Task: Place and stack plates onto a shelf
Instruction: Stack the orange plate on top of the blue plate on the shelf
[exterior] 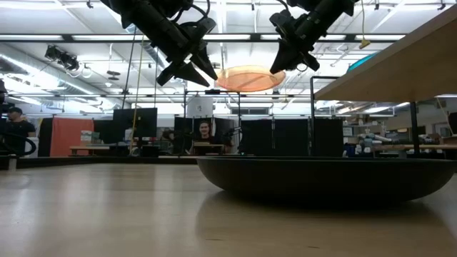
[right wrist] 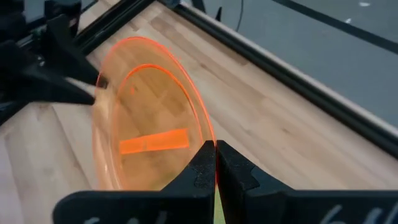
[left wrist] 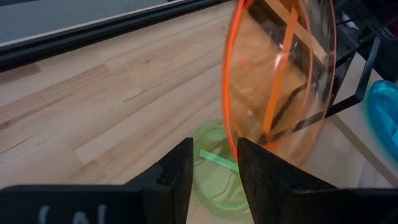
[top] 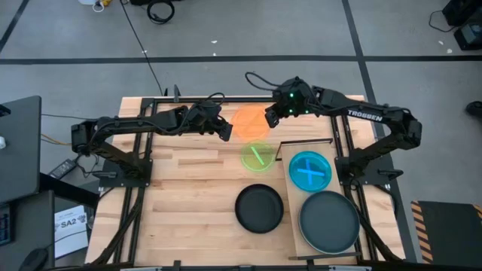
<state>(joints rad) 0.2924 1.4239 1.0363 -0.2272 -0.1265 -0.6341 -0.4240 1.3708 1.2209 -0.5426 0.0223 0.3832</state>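
Orange plate (top: 248, 122) is being held in the air above the far part of the desk (top: 188, 181), beyond the lime green plate (top: 257, 156). In the low view it is hanging roughly level between the two arms.

Right gripper (right wrist: 216, 163) is clenching its fingers (right wrist: 200, 171) on the rim of the orange plate; in the right wrist view the rim is passing straight between the two closed tips. In the high view this gripper (top: 269, 117) is sitting at the plate's edge on the shelf side.

Left gripper (left wrist: 214, 165) is standing at the opposite edge of the orange plate. Its fingers (left wrist: 180, 171) are parted, with the plate's rim lying in the gap beside one finger; they are not squeezing it. In the high view this gripper (top: 224, 131) is sitting at the plate's edge away from the shelf.

Shelf (top: 295, 188) is standing on the desk just beside the lime green plate. A cyan plate (top: 309, 170) is resting on the shelf's far half, and a larger plate (top: 329, 222), dark with a pale rim, is resting on its near half. Whether this is one plate or several stacked cannot be told.

Black plate (top: 259, 208) is lying on the desk nearer than the lime green plate, just beside the shelf. In the low view it is filling the foreground.
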